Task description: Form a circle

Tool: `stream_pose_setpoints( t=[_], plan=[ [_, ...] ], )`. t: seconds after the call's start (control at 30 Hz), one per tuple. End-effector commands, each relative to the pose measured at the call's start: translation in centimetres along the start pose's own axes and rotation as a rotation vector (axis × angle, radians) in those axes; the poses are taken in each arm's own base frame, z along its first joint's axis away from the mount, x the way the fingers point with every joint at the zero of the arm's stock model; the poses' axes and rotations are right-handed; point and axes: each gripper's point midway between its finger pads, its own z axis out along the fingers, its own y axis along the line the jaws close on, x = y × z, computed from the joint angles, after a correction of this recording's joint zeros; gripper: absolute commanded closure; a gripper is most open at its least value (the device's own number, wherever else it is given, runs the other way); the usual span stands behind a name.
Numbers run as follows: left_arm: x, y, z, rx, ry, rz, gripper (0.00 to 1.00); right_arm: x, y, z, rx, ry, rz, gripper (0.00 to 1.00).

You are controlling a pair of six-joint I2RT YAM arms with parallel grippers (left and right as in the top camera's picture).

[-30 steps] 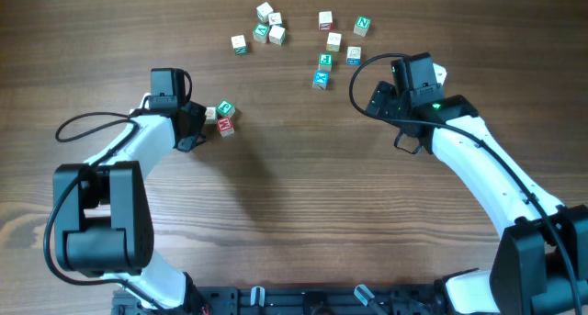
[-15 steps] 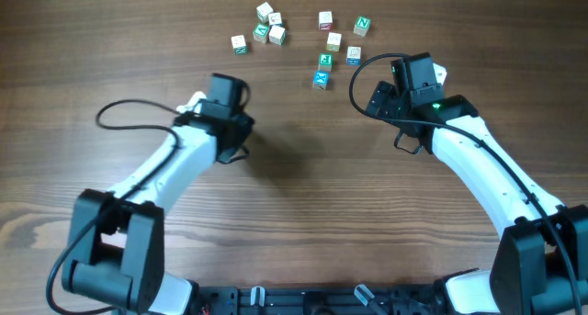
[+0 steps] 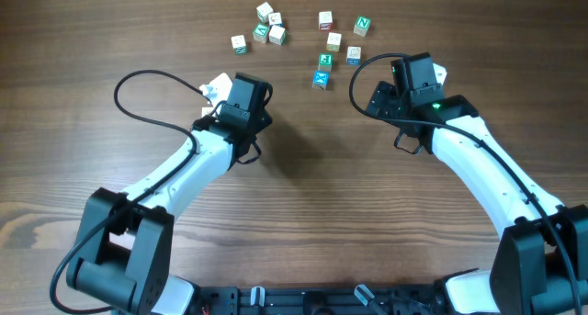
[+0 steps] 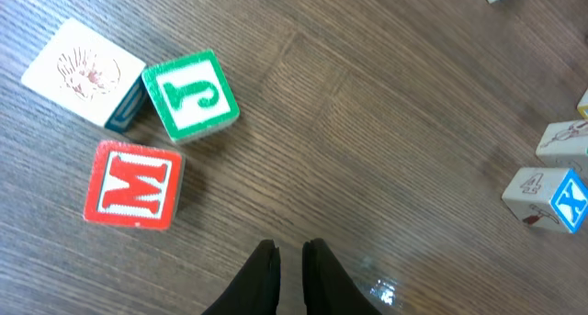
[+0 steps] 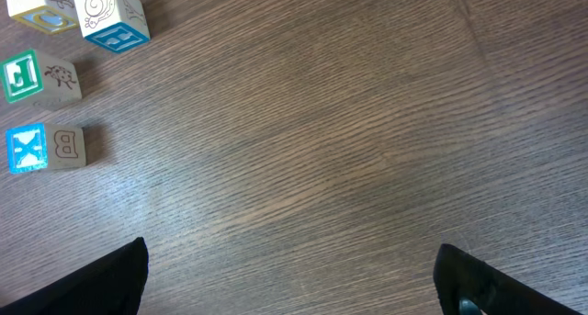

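1. The left gripper (image 4: 291, 251) is hanging low over the table (image 4: 395, 122). Its fingers are drawn almost together with nothing between them, so it is gripping no cube.
2. Judging by that narrow tip, it is probably serving to nudge cubes along the wood rather than to lift one.
3. Three cubes are lying ahead and to the left of those fingers, apart from them. The J cube (image 4: 191, 95) is touching the white cube (image 4: 83, 72) along one side, and the M cube (image 4: 133, 185) is sitting just beside the J.
4. These three are bending slightly, which may be the start of an arc, but I cannot be sure of that.
5. The X cube (image 4: 547, 200) is lying well off to the right of the left fingers, near the edge of the wrist view, with other cubes beyond it.
6. The right gripper (image 5: 289, 251) is hovering over bare wood with its fingers spread wide and nothing between them. It seems to be waiting out of the way while the left arm (image 3: 184, 163) is working.
7. From the right wrist, the X cube and its neighbours are lying up and to the left, well apart from the fingers.
8. From overhead, the remaining cubes are lying scattered at the far side in a left group (image 3: 261, 30) and a right group (image 3: 333, 40).
9. No circle is showing yet, so the task is looking barely begun. The left arm is hiding the three near cubes from above.
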Motion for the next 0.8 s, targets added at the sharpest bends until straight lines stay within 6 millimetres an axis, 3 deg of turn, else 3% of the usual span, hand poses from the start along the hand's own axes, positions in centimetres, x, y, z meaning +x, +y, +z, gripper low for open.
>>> stream_pose_setpoints(
  t=[0.0, 0.1, 0.23, 0.43, 0.63, 0.77],
  plan=[
    [-2.1, 0.5, 1.4, -0.003, -0.062, -0.021, 0.86, -0.3, -0.2, -0.2, 0.01, -0.018, 0.01, 0.0],
    [-3.2, -1.1, 2.6, 0.094, -0.074, -0.062, 0.86, -0.3, -0.2, -0.2, 0.01, -0.018, 0.01, 0.0],
    [-0.2, -0.4, 3.4, 0.093, 0.079, -0.049, 0.96, -0.3, -0.2, -0.2, 0.01, -0.018, 0.01, 0.0],
    [2.1, -1.0, 2.7, 0.142, 0.201, -0.009, 0.96, -0.3, -0.2, -0.2, 0.01, -0.018, 0.01, 0.0],
    [3.5, 0.6, 2.0, 0.082, 0.268, 0.003, 0.96, -0.3, -0.2, -0.2, 0.01, -0.018, 0.01, 0.0],
    [3.4, 1.9, 1.0, 0.027, 0.262, 0.048, 0.96, -0.3, -0.2, -0.2, 0.01, -0.018, 0.011, 0.0]
  ],
)
